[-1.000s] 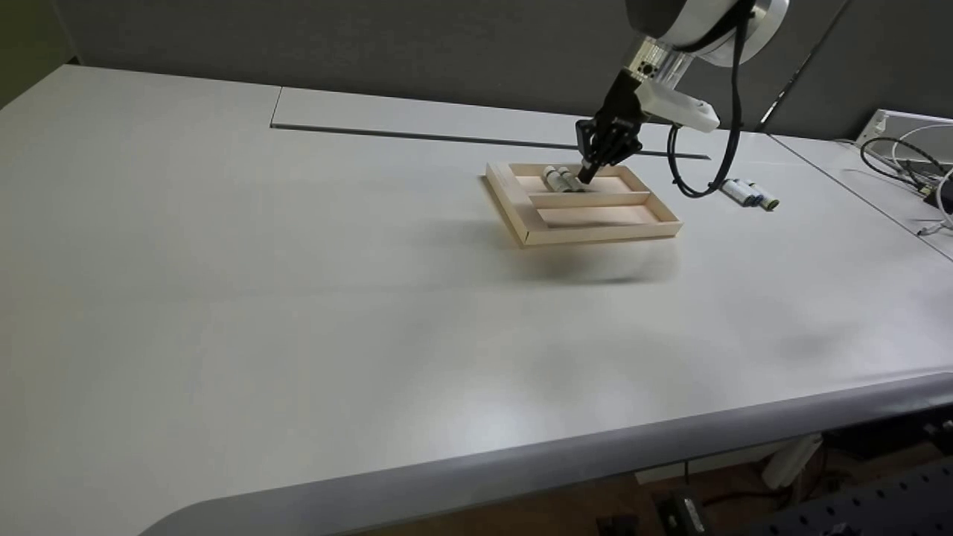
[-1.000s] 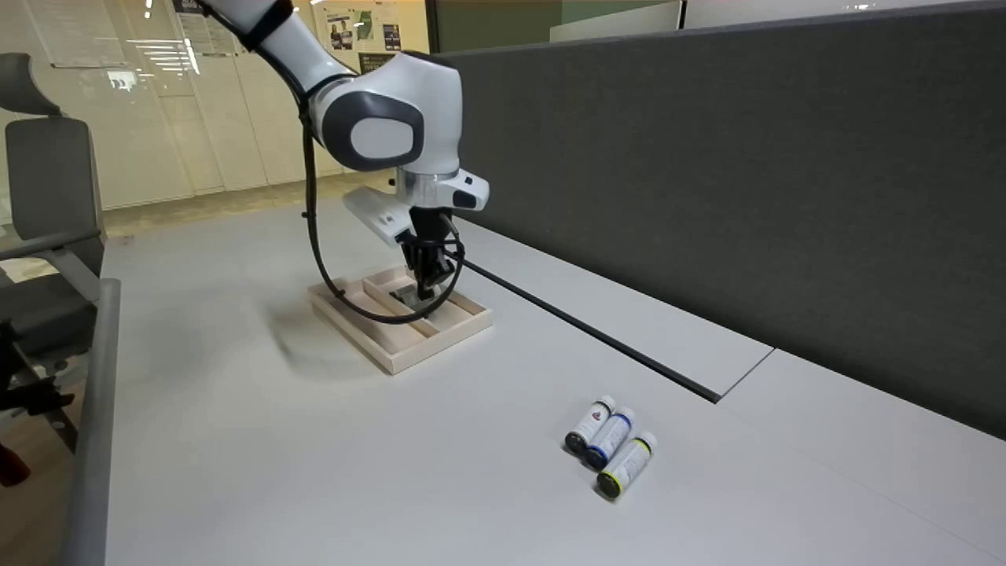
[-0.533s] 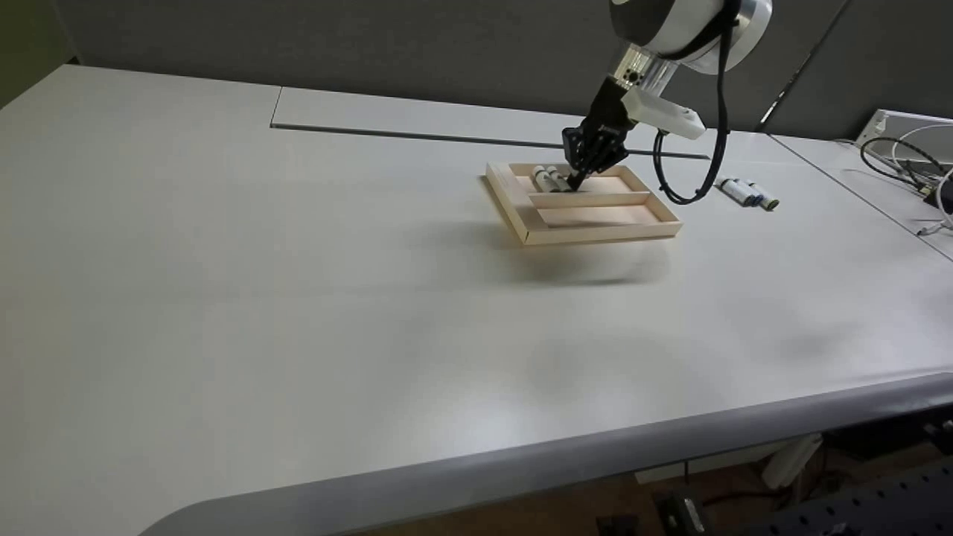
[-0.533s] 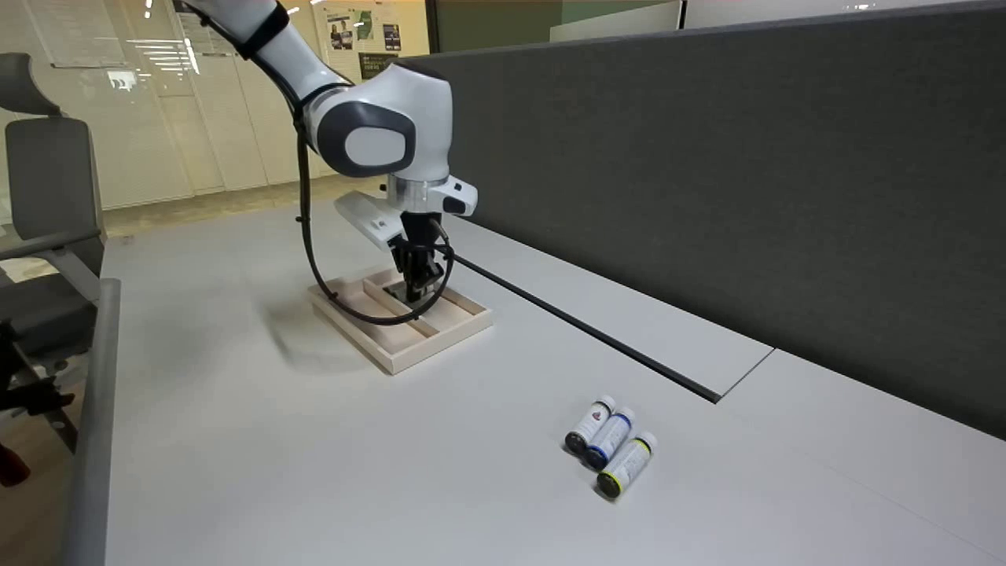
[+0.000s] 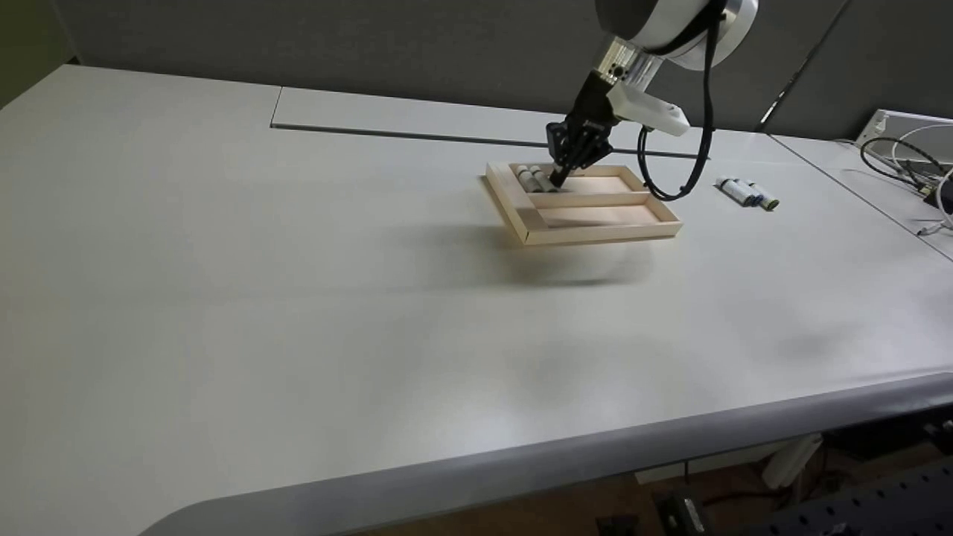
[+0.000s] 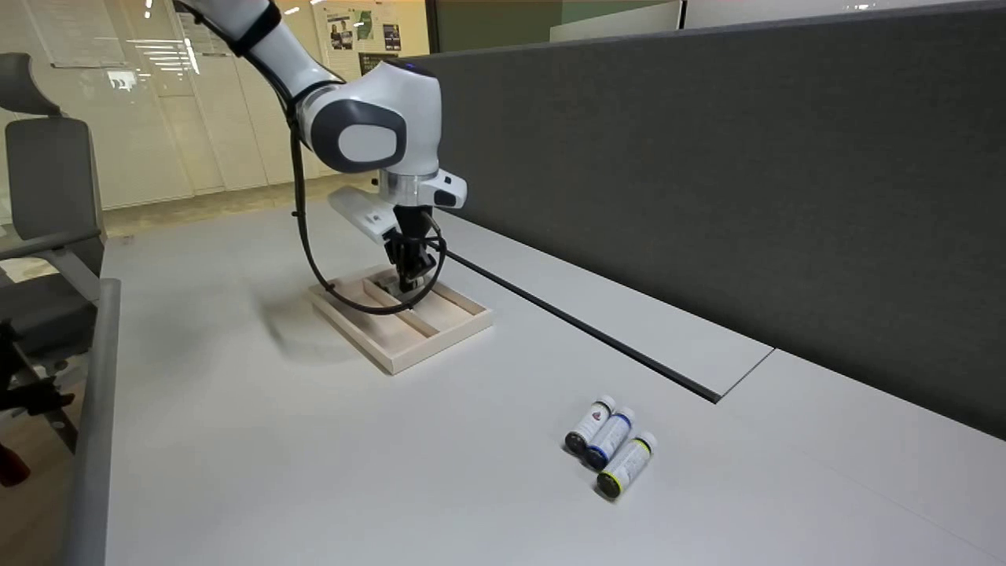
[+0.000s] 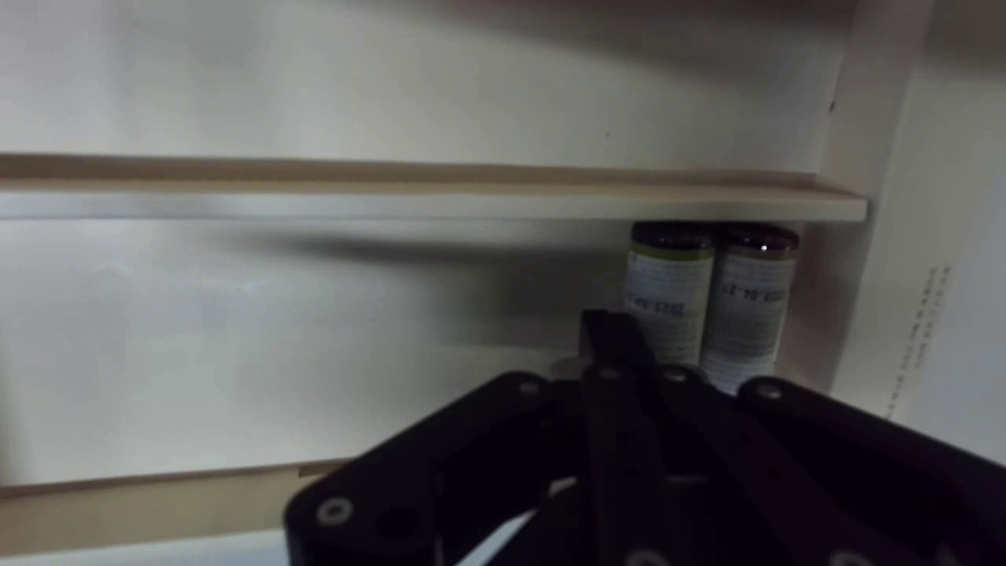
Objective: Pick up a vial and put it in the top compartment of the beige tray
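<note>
The beige tray (image 5: 519, 216) has raised rims and a divider, and shows in both exterior views (image 6: 442, 346). Two whitish vials lie side by side in its far compartment: an outer vial (image 5: 528, 179) near the tray's end wall and an inner vial (image 5: 543, 179) beside it. In the wrist view the outer vial (image 7: 749, 306) and the inner vial (image 7: 668, 295) have dark ends by the divider. My gripper (image 5: 557, 179) is shut with its fingertips together and nothing seen between them. In the wrist view the gripper (image 7: 617, 326) is against the inner vial's side.
Three more vials lie on the white table right of the tray in an exterior view: one with a black band (image 6: 589, 424), one with a blue band (image 6: 610, 439), one with a yellow band (image 6: 626, 466). A dark grey partition (image 6: 707, 196) stands behind. A cable loop (image 6: 369, 308) hangs over the tray.
The shut gripper has moved toward the tray's end wall, to the left in an exterior view. The two vials in the compartment have slid the same way. The tray has stayed in place.
</note>
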Robot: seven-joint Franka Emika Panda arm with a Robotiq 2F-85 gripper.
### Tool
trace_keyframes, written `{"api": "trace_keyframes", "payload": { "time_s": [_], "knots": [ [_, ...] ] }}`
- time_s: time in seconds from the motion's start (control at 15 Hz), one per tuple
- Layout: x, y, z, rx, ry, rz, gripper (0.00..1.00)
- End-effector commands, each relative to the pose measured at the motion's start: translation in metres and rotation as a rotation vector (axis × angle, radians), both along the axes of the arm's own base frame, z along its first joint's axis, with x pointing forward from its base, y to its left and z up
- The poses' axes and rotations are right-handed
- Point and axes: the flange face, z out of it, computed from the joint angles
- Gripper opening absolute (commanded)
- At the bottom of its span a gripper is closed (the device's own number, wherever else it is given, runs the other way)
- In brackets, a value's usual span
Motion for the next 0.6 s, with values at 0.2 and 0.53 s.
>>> {"api": "trace_keyframes", "payload": {
  "time_s": [0.2,0.53],
  "knots": [
    [0.002,0.003,0.009,0.012,-0.013,0.012,0.00],
    [0.009,-0.015,0.052,-0.029,-0.066,0.028,0.00]
  ]
}}
